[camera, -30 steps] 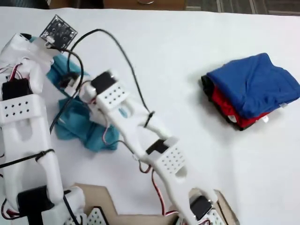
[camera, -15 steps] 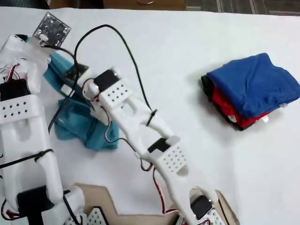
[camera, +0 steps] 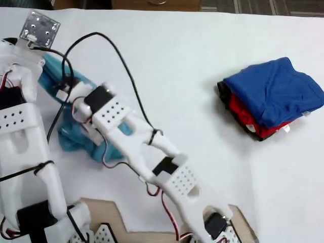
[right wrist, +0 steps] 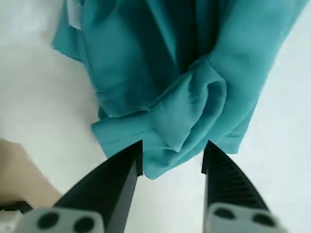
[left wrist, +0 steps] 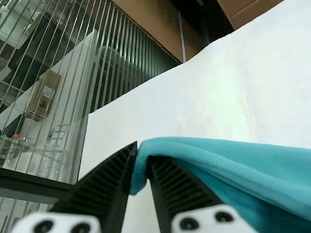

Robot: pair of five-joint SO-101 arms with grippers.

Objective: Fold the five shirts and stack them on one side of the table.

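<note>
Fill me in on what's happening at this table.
The robot's left tool is shut on an edge of a crumpled teal shirt at one side of the table. The right tool hangs open over a bunched part of it. A folded stack, blue on top, sits at the other side.

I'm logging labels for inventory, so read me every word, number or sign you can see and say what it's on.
No text here can be read.
Label on the cardboard box in the room behind: too small to read.
White tag at the folded shirt stack: too small to read.
Teal shirt: no print visible.
</note>
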